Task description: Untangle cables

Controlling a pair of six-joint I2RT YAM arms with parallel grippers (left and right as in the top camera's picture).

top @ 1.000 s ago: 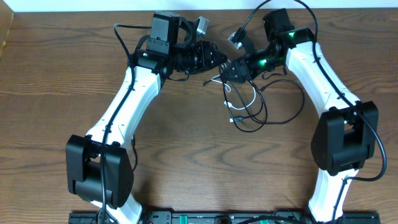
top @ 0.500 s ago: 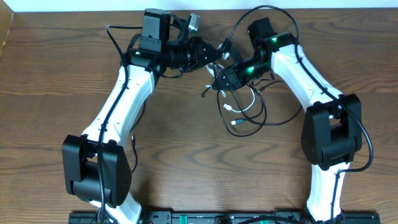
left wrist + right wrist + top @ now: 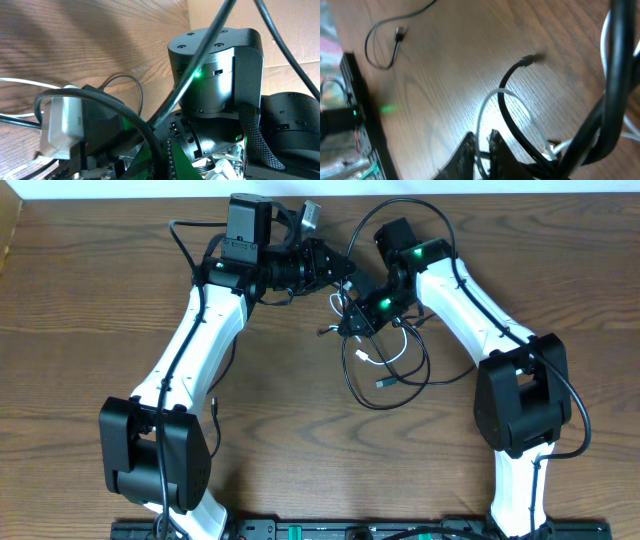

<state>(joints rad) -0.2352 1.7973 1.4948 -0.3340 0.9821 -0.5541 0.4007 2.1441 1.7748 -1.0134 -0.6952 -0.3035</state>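
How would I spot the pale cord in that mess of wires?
On the wooden table, look just below the right arm's gripper, where thin cords lie in loose loops. The white cord curves through that bunch and stands out pale against the black ones around it.

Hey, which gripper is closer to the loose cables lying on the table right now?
Right. The right gripper sits at the upper edge of the cables, in among their strands. The left gripper is apart from them, farther toward the table's far edge.
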